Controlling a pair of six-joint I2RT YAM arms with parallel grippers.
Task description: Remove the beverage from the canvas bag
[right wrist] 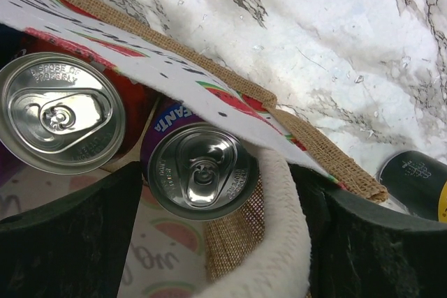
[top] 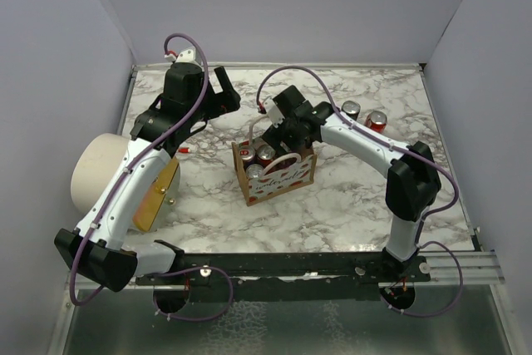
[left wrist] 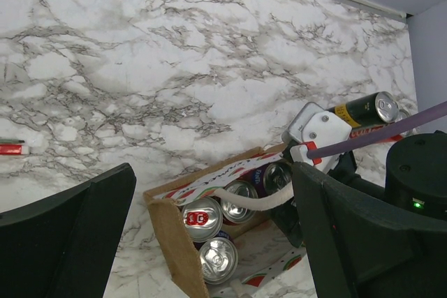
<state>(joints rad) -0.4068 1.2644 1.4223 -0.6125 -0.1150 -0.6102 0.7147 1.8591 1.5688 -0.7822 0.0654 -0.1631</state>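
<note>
**Right gripper [right wrist: 218,186] over the canvas bag [top: 283,182] at mid-table.**
You see its jaws released, one finger on either side of a purple can [right wrist: 199,170]. The can stands upright inside the bag beside a red can [right wrist: 61,113], and a white loop handle [right wrist: 279,242] lies against one finger. The left gripper [top: 226,93] hangs with its jaws wide apart over bare marble, left of the bag. A black-and-yellow can [left wrist: 363,109] rests outside it.

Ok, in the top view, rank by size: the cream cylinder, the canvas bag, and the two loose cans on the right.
1. cream cylinder
2. canvas bag
3. farther loose can and nearer loose can: they look alike, so I can't rank them.
</note>
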